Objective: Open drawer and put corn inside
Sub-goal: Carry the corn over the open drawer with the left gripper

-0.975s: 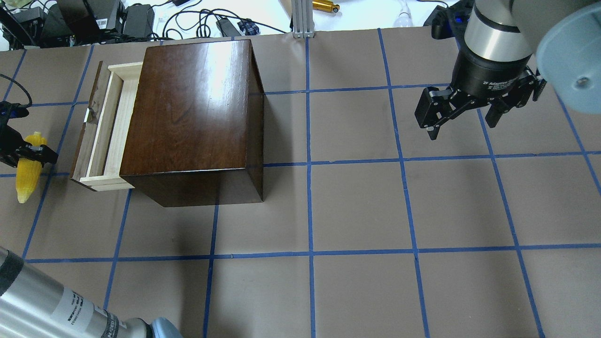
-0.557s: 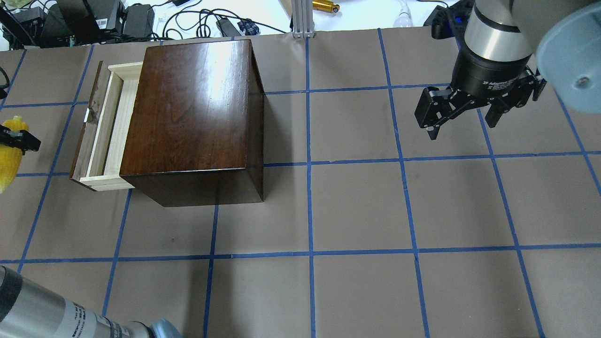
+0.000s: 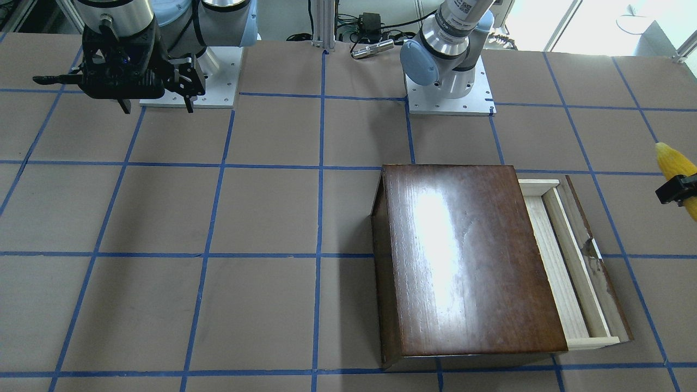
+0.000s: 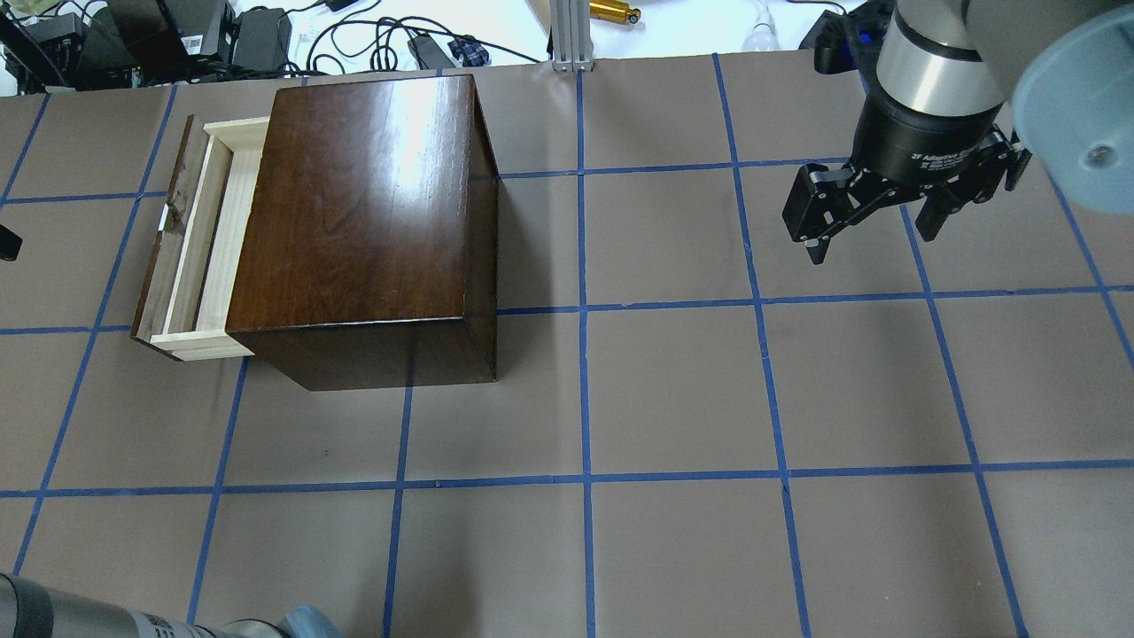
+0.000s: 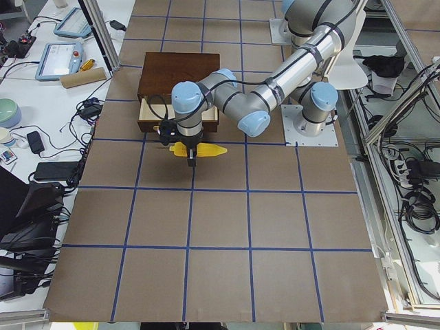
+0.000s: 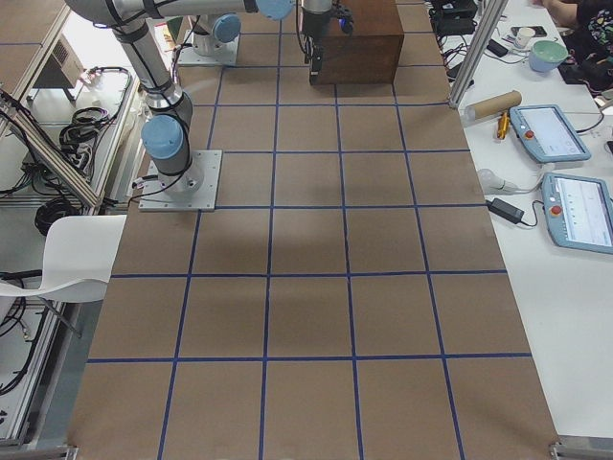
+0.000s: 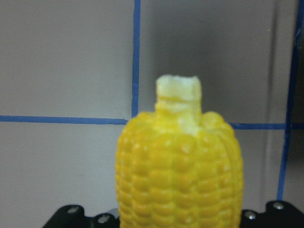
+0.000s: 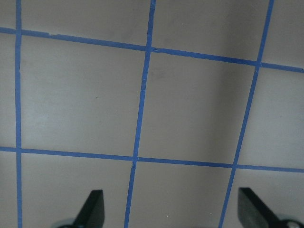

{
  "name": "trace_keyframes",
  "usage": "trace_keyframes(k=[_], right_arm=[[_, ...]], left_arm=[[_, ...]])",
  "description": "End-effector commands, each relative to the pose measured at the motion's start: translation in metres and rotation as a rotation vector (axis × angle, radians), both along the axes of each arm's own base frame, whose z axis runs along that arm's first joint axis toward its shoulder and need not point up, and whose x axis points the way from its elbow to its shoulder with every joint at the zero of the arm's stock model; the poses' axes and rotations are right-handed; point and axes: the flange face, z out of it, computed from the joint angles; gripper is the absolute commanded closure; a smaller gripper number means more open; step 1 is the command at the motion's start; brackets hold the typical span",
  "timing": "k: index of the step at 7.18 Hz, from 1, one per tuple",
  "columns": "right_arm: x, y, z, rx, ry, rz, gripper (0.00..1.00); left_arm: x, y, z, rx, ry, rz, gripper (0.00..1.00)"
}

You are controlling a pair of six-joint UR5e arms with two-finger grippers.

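Observation:
The dark-brown box [image 4: 363, 221] stands at the back left of the table. Its drawer [image 4: 199, 239] of pale wood is pulled partway out on the box's left side, and also shows in the front view [image 3: 566, 261]. It looks empty. My left gripper [image 5: 189, 152] is shut on the yellow corn [image 3: 674, 161] and holds it level above the table, left of the drawer and apart from it. The corn fills the left wrist view [image 7: 179, 175]. The overhead view shows no corn. My right gripper [image 4: 873, 235] is open and empty, far right above bare table.
Cables and power bricks [image 4: 221, 35] lie behind the table's back edge, with an aluminium post [image 4: 567, 35] and a brass cylinder [image 4: 614, 11]. The arms' base plates [image 3: 449, 98] stand on the robot's side of the table.
My left gripper has carried the corn further left, out of the overhead view. The right arm, box and drawer have not moved.

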Motion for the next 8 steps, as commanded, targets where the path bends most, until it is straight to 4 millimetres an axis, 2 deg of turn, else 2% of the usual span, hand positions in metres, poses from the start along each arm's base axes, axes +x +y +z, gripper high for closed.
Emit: trace_keyframes(k=[1,3,5,6,8], right_arm=[[0.000,0.000,0.000,-0.001,0.001,0.000,0.00],[0.000,0.000,0.000,0.000,-0.001,0.000,0.00],[0.000,0.000,0.000,0.001,-0.001,0.000,0.00],[0.000,0.000,0.000,0.000,-0.001,0.000,0.00],[0.000,0.000,0.000,0.001,-0.001,0.000,0.00]], left_arm=[[-0.034,-0.008,0.012,-0.013,-0.003,-0.033,1.00],[-0.125,-0.047,0.011,-0.057,0.066,-0.101,1.00],[-0.198,-0.069,0.005,-0.048,0.074,-0.055,1.00],[-0.215,-0.071,-0.001,-0.037,0.082,-0.059,1.00],[-0.216,-0.073,-0.014,-0.015,0.089,-0.057,1.00]])
